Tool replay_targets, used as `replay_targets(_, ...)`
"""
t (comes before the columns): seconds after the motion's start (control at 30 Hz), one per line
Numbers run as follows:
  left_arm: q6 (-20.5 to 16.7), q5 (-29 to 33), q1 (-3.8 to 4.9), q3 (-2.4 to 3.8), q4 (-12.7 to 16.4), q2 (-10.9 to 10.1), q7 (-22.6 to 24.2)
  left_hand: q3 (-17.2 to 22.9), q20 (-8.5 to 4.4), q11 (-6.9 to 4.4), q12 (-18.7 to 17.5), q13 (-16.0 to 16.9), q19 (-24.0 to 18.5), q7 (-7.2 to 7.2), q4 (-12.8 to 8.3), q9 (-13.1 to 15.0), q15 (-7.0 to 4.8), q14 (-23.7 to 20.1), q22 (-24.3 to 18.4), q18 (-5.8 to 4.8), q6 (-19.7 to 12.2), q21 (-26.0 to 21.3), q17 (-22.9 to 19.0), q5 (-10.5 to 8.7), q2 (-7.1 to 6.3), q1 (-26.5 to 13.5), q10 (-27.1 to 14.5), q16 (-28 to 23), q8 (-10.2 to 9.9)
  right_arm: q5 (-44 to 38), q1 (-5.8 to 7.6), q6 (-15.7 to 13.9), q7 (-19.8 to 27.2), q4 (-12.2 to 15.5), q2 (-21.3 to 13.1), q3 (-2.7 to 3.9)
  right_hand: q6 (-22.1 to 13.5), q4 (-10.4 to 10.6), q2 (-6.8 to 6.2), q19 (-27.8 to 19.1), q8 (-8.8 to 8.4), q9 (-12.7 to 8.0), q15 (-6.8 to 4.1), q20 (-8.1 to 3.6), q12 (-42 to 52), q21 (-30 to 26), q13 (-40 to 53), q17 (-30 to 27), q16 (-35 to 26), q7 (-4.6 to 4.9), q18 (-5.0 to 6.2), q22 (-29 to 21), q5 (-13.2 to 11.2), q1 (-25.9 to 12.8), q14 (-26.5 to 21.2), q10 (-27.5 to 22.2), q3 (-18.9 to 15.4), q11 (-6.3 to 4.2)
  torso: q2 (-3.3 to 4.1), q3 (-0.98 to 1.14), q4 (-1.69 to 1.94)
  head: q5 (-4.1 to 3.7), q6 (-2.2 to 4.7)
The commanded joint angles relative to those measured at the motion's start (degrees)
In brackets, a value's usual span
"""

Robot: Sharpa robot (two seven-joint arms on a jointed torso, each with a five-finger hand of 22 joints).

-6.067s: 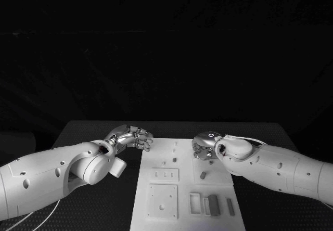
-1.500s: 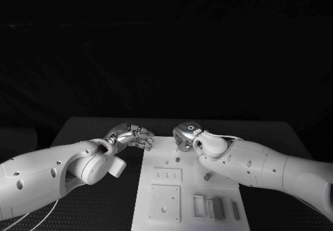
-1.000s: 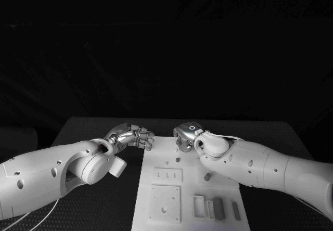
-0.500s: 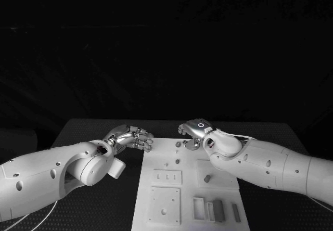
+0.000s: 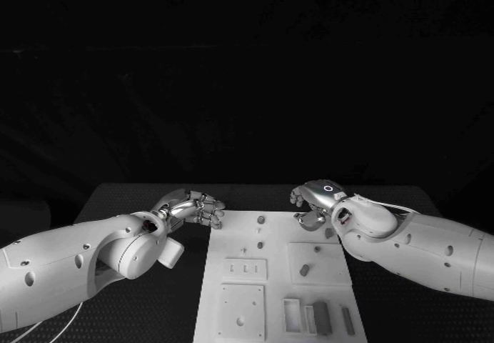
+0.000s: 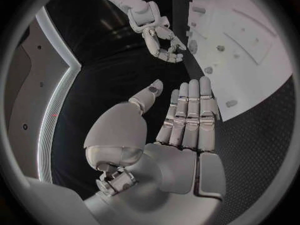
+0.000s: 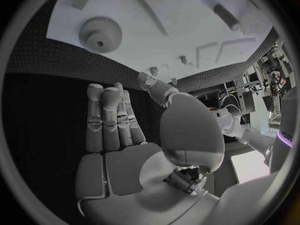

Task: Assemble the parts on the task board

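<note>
Your board lies along the middle of the black worktop, running from the far edge toward you. On it you can count one gear near the far right corner, just past the fingertips of your right hand. One short peg stands tilted on the raised square plate at the board's right middle. At the near right you have an open box, a light narrow piece and a thick dark block lying side by side, close together, with one slim bar set apart to their right. Two small pins and stand along the board's midline, toward the far end. You also have two more square plates on the left half, one with small slots and one with a hole.

Your right hand hovers over the far right corner with straight fingers side by side, thumb apart, holding nothing. Your left hand sits just off the board's far left corner, over the worktop, fingers straight and close together, thumb apart, also holding nothing. Nothing lies between either hand and the board.
</note>
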Motion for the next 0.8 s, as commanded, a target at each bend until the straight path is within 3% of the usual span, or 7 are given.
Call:
replay_targets(0.03,0.2,0.1,0.07,0.04,0.0,0.2,0.5,0.2,-0.22,0.32,-0.3,0.1,-0.1,0.24,0.2,0.0,0.09,0.4,0.1,0.57,0.0,-0.2,0.1,0.24,-0.26,-0.4,0.3,-0.4,-0.3,0.7,0.01,4.6,1.4,-0.9,-0.3,0.0,0.1,0.8,-0.83,-0.3,0.32,-0.1,-0.19,-0.04,-0.3,0.0,0.2,-0.1,0.2,-0.46,3.51,1.1,-0.4,-0.3,-0.3,0.1,-0.1,0.08,-0.11,0.16,-0.64,0.21,0.14)
replay_targets(0.13,0.3,0.1,0.06,0.03,-0.2,0.3,0.6,0.2,-0.21,0.32,-0.3,0.1,-0.1,0.24,0.2,0.0,0.1,0.4,0.1,0.57,0.0,-0.2,0.1,0.24,-0.25,-0.4,0.3,-0.4,-0.3,0.8,0.0,5.4,1.7,-1.0,-0.9,0.0,-0.1,1.4,-1.35,-0.5,0.24,-0.1,-0.23,0.03,-0.3,-0.1,0.4,-0.2,0.2,-0.61,3.51,1.1,-0.4,-0.5,-0.6,0.2,-0.3,0.04,-0.07,0.27,-0.77,0.41,0.16)
replay_targets(0.2,0.4,0.1,0.06,0.01,-0.2,0.3,0.5,0.2,-0.21,0.32,-0.3,0.1,-0.1,0.24,0.2,0.0,0.1,0.4,0.1,0.57,0.0,-0.2,0.1,0.24,-0.24,-0.4,0.3,-0.4,-0.3,0.8,0.0,5.9,1.8,-1.4,-1.0,0.0,-0.3,1.5,-1.62,-0.6,0.16,-0.2,-0.25,0.05,-0.4,-0.1,0.4,-0.2,0.3,-0.69,3.51,1.1,-0.4,-0.5,-0.7,0.1,-0.4,-0.01,-0.04,0.29,-0.67,0.35,0.11)
replay_targets(0.47,0.5,0.1,0.05,-0.01,-0.3,0.3,0.5,0.2,-0.21,0.32,-0.4,0.1,-0.1,0.24,0.2,0.0,0.1,0.4,0.1,0.57,0.0,-0.2,0.2,0.24,-0.23,-0.4,0.3,-0.4,-0.4,1.1,0.0,9.2,1.8,-4.3,-0.5,0.0,-1.3,2.2,-2.19,-1.6,-0.26,-0.5,0.01,0.39,-1.3,-0.4,0.6,-0.5,0.5,-1.16,3.51,1.1,-0.4,-0.4,-1.8,-1.1,-0.8,0.23,-0.07,0.09,-0.63,0.02,0.03)
replay_targets(0.57,0.5,0.1,0.05,-0.01,-0.2,0.4,0.5,0.2,-0.2,0.32,-0.4,0.1,-0.1,0.24,0.2,0.0,0.1,0.4,0.1,0.57,0.0,-0.2,0.2,0.24,-0.23,-0.4,0.3,-0.5,-0.4,1.1,-0.01,9.8,2.0,-6.0,0.0,-0.01,-2.1,2.7,-2.33,-2.2,-0.48,-0.7,-0.33,0.66,-0.2,-0.4,1.8,-0.4,0.9,-1.93,3.51,1.2,-0.4,-0.6,-2.7,0.6,-1.2,-0.16,-0.06,0.07,-0.62,-0.01,0.06)
replay_targets(0.8,0.6,0.1,0.05,-0.02,-0.4,0.4,0.5,0.2,-0.2,0.32,-0.4,0.1,-0.1,0.25,0.3,0.0,0.11,0.4,0.1,0.57,0.0,-0.2,0.2,0.24,-0.21,-0.4,0.3,-0.5,-0.4,3.1,-0.06,11.0,3.8,-8.9,1.2,-0.01,-2.4,2.8,-2.16,-2.7,-0.32,-0.7,-0.39,0.81,0.1,-0.1,4.4,-0.4,1.8,-2.27,3.51,1.2,-0.4,-0.2,-3.5,-0.1,-1.6,-0.21,-0.09,0.09,-0.56,-0.18,-0.15)
